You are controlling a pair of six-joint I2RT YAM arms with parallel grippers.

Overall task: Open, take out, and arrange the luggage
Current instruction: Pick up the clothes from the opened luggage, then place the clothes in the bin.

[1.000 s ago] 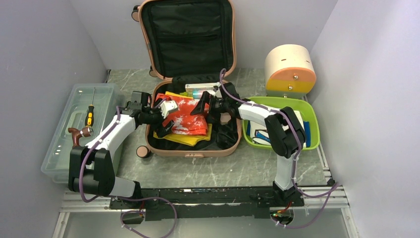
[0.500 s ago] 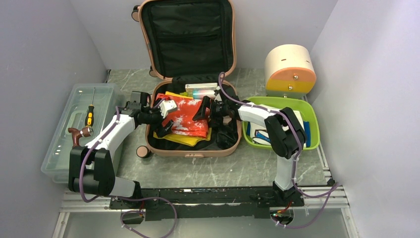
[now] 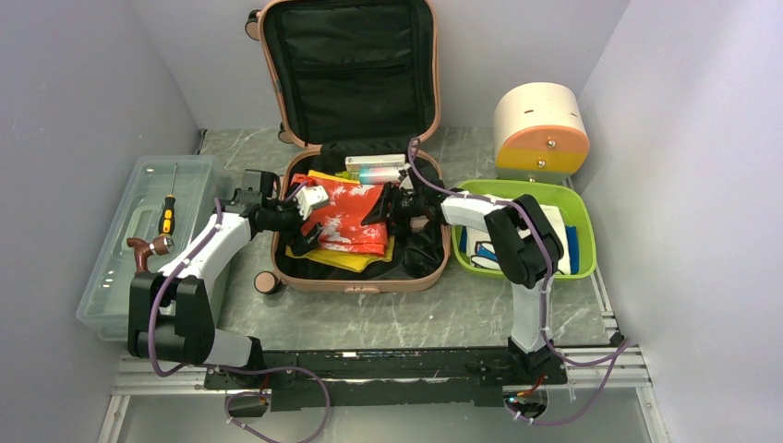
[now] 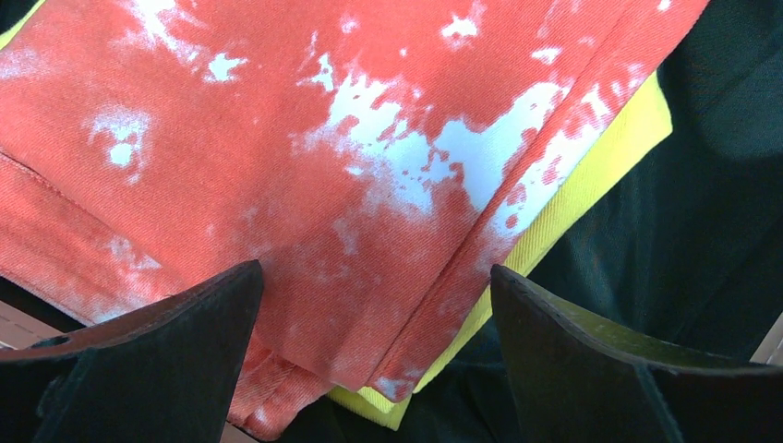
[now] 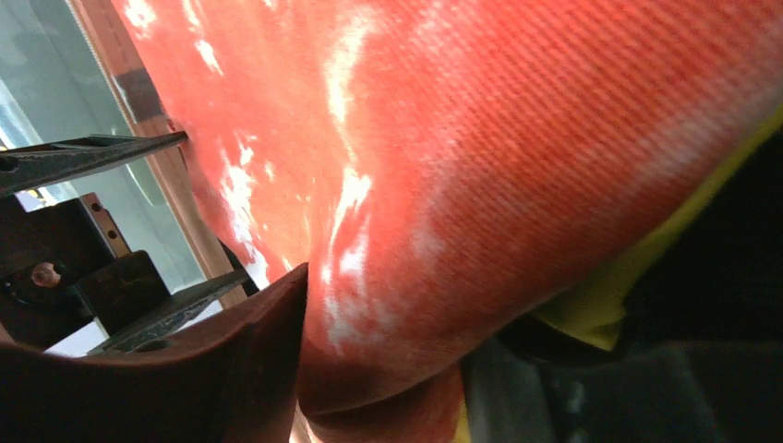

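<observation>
- Top external view: the luggage [image 3: 369,284] lies open in the middle of the tabletop [image 3: 388,318]. Its lid stands upright against the back wall and its base shell faces the arms.
- A folded red-and-white cloth [image 3: 346,221] sits on a yellow cloth [image 3: 346,258] inside the base, directly between the two hands.
- The left hand [image 3: 312,220] hovers at the cloth's left edge with its fingers spread wide. The left wrist view shows the cloth's near corner framed between them, untouched.
- The right hand [image 3: 380,208] presses in at the cloth's right edge. Both fingers show in its own view, tight against the fabric (a firm grip cannot be confirmed).
- Grasping the cloth looks like the step in hand. Both hands bracket it across its width, and the right is the closer.
- A clear bin [image 3: 120,268] waits left of the case and a green tray [image 3: 582,217] right.
</observation>
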